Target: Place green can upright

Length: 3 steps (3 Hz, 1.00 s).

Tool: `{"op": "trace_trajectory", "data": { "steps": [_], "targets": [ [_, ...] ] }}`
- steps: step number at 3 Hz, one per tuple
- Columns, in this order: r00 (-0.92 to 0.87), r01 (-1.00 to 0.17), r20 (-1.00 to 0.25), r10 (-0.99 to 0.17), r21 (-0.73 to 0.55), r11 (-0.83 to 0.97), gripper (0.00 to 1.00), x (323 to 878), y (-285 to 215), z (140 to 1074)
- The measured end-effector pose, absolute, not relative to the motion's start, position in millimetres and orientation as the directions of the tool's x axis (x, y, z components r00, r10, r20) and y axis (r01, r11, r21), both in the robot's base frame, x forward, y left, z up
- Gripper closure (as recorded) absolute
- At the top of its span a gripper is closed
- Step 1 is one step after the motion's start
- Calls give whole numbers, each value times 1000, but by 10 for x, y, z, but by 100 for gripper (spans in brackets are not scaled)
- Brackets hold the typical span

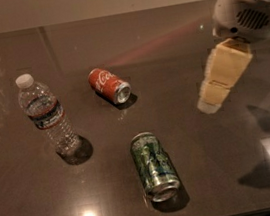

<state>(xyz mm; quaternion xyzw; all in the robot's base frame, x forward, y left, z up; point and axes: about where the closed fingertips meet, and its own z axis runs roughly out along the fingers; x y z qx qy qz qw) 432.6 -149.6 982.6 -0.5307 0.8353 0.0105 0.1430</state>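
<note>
Near can (155,166) lying on table (175,38), bottle (49,114) left, far can (110,85) behind, gripper (210,101) right.

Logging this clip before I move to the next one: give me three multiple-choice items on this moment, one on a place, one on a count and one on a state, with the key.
1. Where is the gripper relative to the green can?
A. To its right in the picture and farther back, not touching it
B. Clamped round it
C. Resting on top of it

2. How many cans are on the table?
A. One
B. Two
C. Three

3. How does the green can sit?
A. Upright
B. On its side
C. Crushed flat

Key:
1 A, bare table shows between the gripper and the can.
2 B, only the green can and the red can are there.
3 B, its long side rests on the table and one silver end faces the camera.
</note>
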Motion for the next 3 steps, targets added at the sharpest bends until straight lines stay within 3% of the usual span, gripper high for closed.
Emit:
{"op": "trace_trajectory", "data": {
  "steps": [1, 3],
  "targets": [
    [-495, -844, -289, -819, -63, 532, 0, 4312, -1162, 9824],
    [-650, -723, -273, -709, -64, 688, 0, 4192, -568, 9745]
  ]
}}
